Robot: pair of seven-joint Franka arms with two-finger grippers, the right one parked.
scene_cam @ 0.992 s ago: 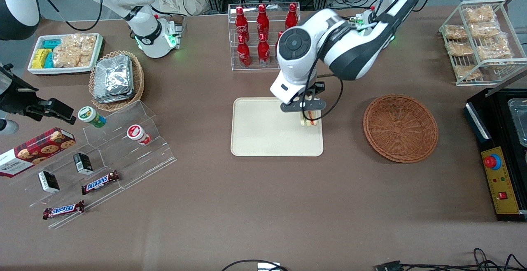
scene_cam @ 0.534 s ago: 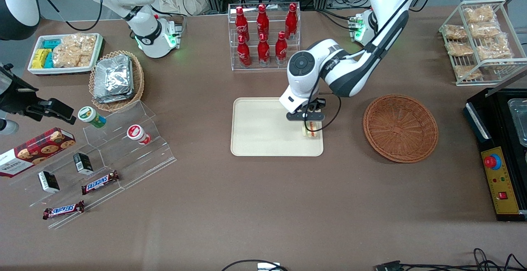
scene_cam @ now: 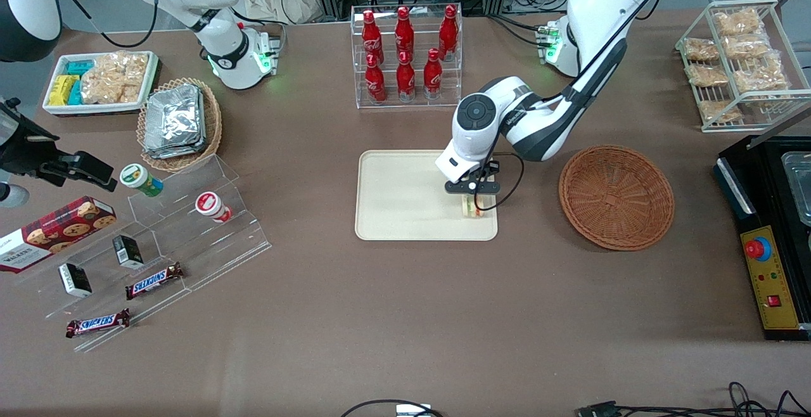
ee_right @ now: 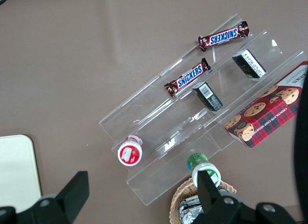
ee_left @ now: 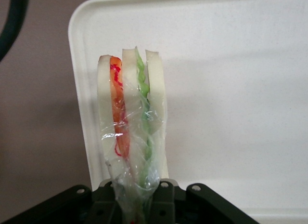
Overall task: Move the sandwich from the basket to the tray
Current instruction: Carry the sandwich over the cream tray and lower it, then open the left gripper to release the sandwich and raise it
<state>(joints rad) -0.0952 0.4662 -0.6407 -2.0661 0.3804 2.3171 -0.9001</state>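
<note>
A long brown worktop (scene_cam: 405, 315) fills the room, with cables and racks crowding the back edge. The white working arm (scene_cam: 557, 87) bends down over the middle of it, and its claw (scene_cam: 472, 196) hangs low over the cream tray (scene_cam: 405, 201), at the tray's corner closest to the red-brown basket (scene_cam: 616, 196). The tray spreads out from the claw toward the parked arm's end of the worktop. The basket sits well apart from the claw, toward the working arm's end, with bare worktop between it and the tray.

Farther from the front camera than the claw stands a clear rack of red bottles (scene_cam: 405, 56). Far off toward the parked arm's end are clear stepped shelves (scene_cam: 165, 239) holding chocolate bars, small cups and little boxes, a tan basket of foil packets (scene_cam: 179, 122), a white tray of snack bags (scene_cam: 98, 81) and a box of cookies (scene_cam: 54, 230). Toward the working arm's end a wire rack of snack packs (scene_cam: 738, 62) stands at the worktop's edge.

The claw is clamped on the sandwich (ee_left: 131, 132), its dark fingers (ee_left: 163, 204) pinching the wrapped end. From the wrist camera the sandwich sticks straight out from the claw, white bread on edge, with orange and red filling in one gap and green in the other, the clear wrap bunched where it is gripped. It is over the tray, just inside the rim; I cannot tell whether it touches the tray surface.
</note>
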